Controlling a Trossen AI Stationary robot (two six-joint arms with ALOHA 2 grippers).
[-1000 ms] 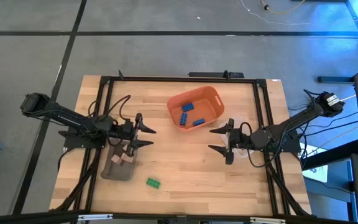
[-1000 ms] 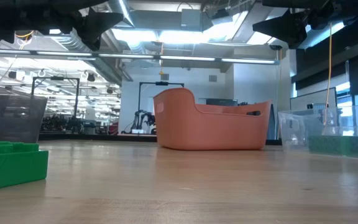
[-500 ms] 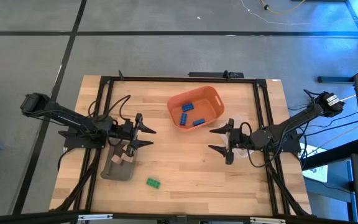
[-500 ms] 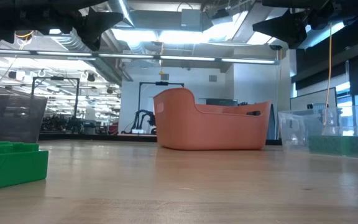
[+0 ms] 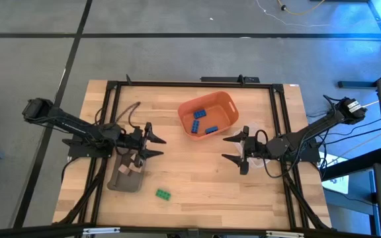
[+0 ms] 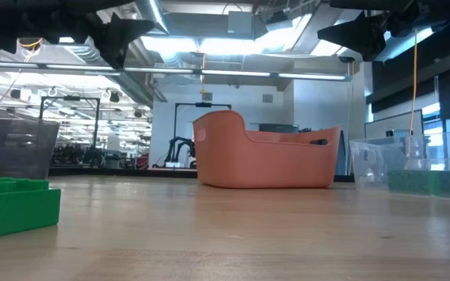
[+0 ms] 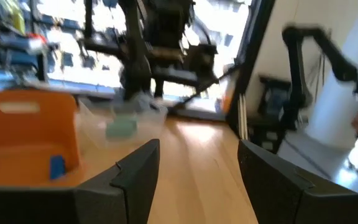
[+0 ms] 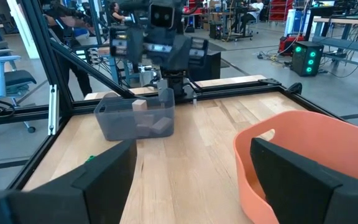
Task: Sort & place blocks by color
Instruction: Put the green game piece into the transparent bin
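A green block (image 5: 163,194) lies flat on the table near its front edge, also seen as the green block (image 6: 14,204) close by in the low view. Blue blocks (image 5: 202,119) lie inside the orange bin (image 5: 225,106). Tan blocks (image 8: 140,106) sit in the grey tray (image 5: 126,177). My left gripper (image 5: 163,146) hovers open above the table, just over the tray's far end, pointing level toward the right. My right gripper (image 5: 223,148) hovers open, facing it from the right, below the orange bin's near corner. Neither has anything between its fingers.
A clear container (image 6: 420,173) holding green pieces stands on the table's right side under my right arm, also seen as the clear container (image 7: 123,121). The black frame rail (image 5: 177,83) borders the table. Bare wood (image 5: 194,168) lies between the two grippers.
My left gripper has rolled slightly about the line it points along, staying in place and open. The blocks and bins have not moved.
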